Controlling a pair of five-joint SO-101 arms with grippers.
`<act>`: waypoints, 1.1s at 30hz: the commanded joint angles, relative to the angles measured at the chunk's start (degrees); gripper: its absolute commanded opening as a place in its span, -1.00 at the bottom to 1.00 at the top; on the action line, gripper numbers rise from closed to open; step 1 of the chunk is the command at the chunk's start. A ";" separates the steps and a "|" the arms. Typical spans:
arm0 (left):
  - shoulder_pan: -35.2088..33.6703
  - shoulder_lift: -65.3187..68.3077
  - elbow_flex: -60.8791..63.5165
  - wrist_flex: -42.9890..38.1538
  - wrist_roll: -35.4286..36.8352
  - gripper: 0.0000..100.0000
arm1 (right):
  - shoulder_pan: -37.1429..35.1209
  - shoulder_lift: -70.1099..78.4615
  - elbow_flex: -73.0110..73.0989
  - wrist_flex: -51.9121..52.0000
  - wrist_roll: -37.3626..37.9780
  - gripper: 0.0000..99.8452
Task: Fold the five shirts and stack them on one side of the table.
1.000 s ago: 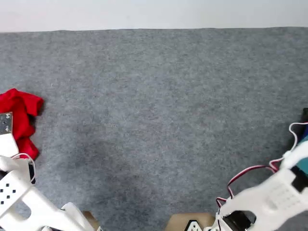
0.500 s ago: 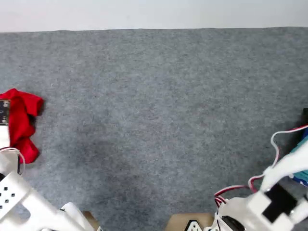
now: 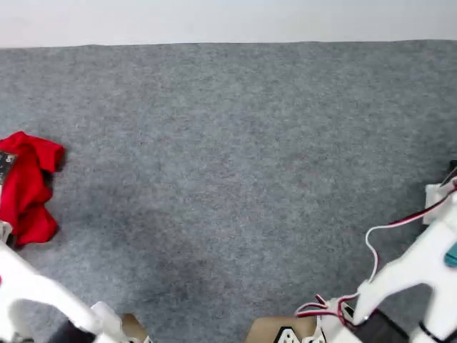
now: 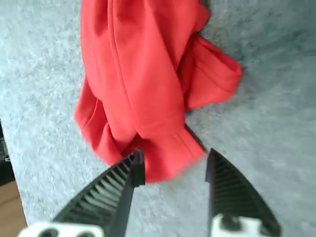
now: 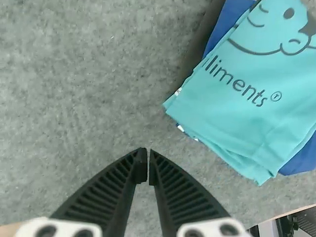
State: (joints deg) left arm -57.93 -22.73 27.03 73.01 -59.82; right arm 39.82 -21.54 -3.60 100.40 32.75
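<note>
Desk (image 3: pixel 235 143) was all fuzzy grey felt, plain pale wall (image 3: pixel 228 20) behind, tan board (image 3: pixel 268 330) at the near edge.

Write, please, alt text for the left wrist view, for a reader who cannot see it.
A crumpled red shirt lies on the grey felt table. The left gripper is open, its two black fingers pointing at the shirt, and the shirt's nearest edge appears between their tips.

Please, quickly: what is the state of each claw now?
Left claw: open, empty, at the red shirt's edge.
Right claw: closed, empty.
</note>
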 commanded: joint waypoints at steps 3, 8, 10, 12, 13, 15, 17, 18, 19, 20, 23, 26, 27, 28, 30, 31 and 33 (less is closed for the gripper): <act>-0.09 11.69 -2.33 -9.14 -3.16 -0.56 | -0.75 -5.41 0.70 2.33 -0.26 -0.98; 0.09 20.92 -2.33 -18.02 -2.29 -0.57 | -0.75 -6.99 0.70 2.33 -0.18 -0.98; 0.09 23.30 -2.33 -21.54 -0.53 -0.57 | -0.75 -7.25 0.70 2.33 -0.18 -0.98; 0.26 25.05 -2.33 -24.62 1.32 -0.57 | -0.75 -7.25 0.70 2.33 -0.18 -0.98; 0.79 25.76 -2.33 -25.58 2.64 -0.58 | -0.75 -7.25 0.70 2.33 -0.18 -0.98; 1.58 26.55 -2.33 -26.29 5.36 -0.63 | -0.75 -7.25 0.70 2.33 -0.18 -0.98; 2.37 26.37 -2.33 -26.29 6.51 -0.68 | -0.75 -7.25 0.70 2.33 -0.18 -0.98; 2.73 25.67 -2.42 -26.20 6.95 -0.69 | -0.75 -7.34 0.70 2.33 -0.18 -0.98; 2.73 24.44 -2.68 -25.85 7.47 -0.70 | -0.75 -7.52 0.79 2.33 -0.18 -0.98; 2.73 22.77 -3.12 -25.05 8.26 -0.70 | -0.75 -7.60 0.79 2.33 -0.18 -0.98; 2.37 17.49 -4.88 -20.22 9.41 -0.70 | -0.84 -7.60 0.79 2.33 -0.18 -0.98; 2.37 14.33 -5.23 -17.76 9.41 -0.70 | -0.84 -7.60 0.79 2.33 -0.26 -0.98; 2.20 14.24 -5.14 -17.85 9.41 -0.70 | -0.84 -7.69 0.79 2.33 -0.26 -0.98; 2.20 14.42 -5.14 -18.11 9.41 -0.70 | -0.84 -7.69 0.79 2.33 -0.26 -0.98; 1.58 15.56 -5.41 -18.11 9.41 -0.70 | -0.84 -7.69 0.79 2.33 -0.26 -0.98; 1.41 16.35 -5.41 -18.20 9.41 -0.70 | -0.84 -7.69 0.79 2.33 -0.26 -0.98; 1.05 17.93 -5.41 -19.43 9.41 -0.70 | -0.84 -7.69 0.79 2.33 -0.26 -0.98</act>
State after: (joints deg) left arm -56.18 -4.97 23.87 54.46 -51.03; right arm 39.47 -26.73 -2.64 100.40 32.75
